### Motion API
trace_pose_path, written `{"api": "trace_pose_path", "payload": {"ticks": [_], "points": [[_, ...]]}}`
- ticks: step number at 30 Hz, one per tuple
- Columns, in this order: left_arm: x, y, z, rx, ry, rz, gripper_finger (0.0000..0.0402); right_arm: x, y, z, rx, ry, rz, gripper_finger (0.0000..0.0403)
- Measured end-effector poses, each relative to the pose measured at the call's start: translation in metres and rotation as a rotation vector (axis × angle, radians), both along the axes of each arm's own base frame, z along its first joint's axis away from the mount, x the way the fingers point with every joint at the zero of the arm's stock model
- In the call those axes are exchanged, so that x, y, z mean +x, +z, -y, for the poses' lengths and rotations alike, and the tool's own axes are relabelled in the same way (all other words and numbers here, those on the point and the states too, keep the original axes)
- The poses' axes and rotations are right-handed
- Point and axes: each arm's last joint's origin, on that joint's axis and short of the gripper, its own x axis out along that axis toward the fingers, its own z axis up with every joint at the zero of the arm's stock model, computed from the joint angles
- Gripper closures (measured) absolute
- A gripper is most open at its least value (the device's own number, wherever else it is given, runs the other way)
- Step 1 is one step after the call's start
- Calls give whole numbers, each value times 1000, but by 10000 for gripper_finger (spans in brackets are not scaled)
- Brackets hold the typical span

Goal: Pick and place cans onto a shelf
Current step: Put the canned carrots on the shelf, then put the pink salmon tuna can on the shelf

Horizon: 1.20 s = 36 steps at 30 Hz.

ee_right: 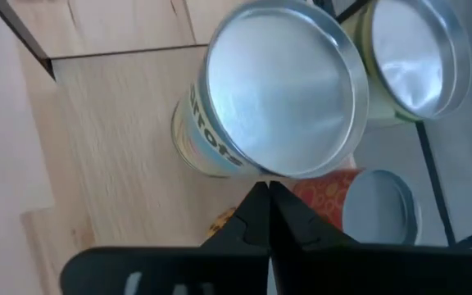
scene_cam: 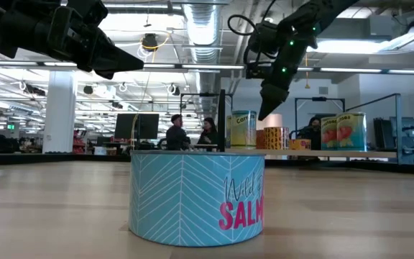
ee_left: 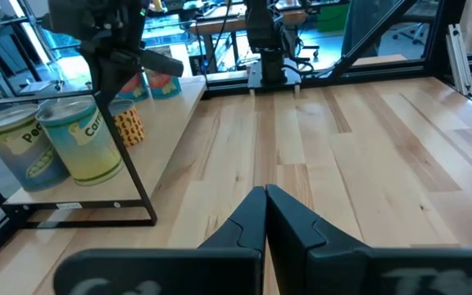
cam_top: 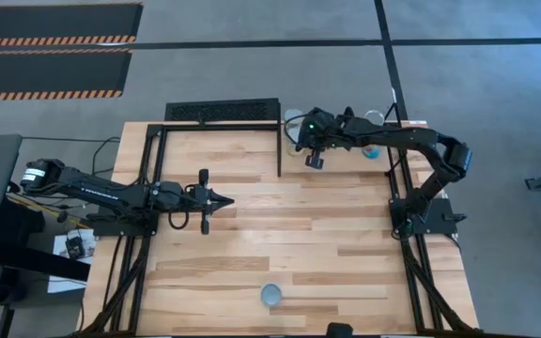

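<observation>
1. Standing upright near the table's front edge, the salmon can [cam_top: 271,296] lies well apart from both grippers.
2. Left gripper [cam_top: 222,199]: fingers closed, empty, nearer.
3. Right gripper [cam_top: 314,160]: closed, empty, over the shelf [cam_top: 341,150].

A lone light-blue cylindrical salmon tin [cam_top: 272,296] stands near the front edge of the pale wooden tabletop [cam_top: 280,235], well apart from everything else. At the far edge, right of the black perforated metal rack [cam_top: 222,111], labelled tins with silver tops [ee_left: 72,139] stand together on the raised light-wood shelf [ee_left: 166,123].
</observation>
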Motion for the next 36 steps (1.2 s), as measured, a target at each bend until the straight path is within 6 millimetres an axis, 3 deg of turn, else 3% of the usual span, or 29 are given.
{"api": "trace_pose_path", "payload": {"ticks": [7,13,18,29,36], "points": [[0,0,0,1,2,-4,401,1,7,-7,-13,18,28,393],[0,-1,0,1,2,-10,401,-13,26,-47,45,38,29,398],[0,-1,0,2,2,-16,401,-18,16,-109,128,151,111,399],[0,-1,0,0,3,-16,401,-2,-11,-285,323,475,307,398],[0,-2,0,-11,-2,-24,401,25,-27,-359,322,547,276,391]]}}
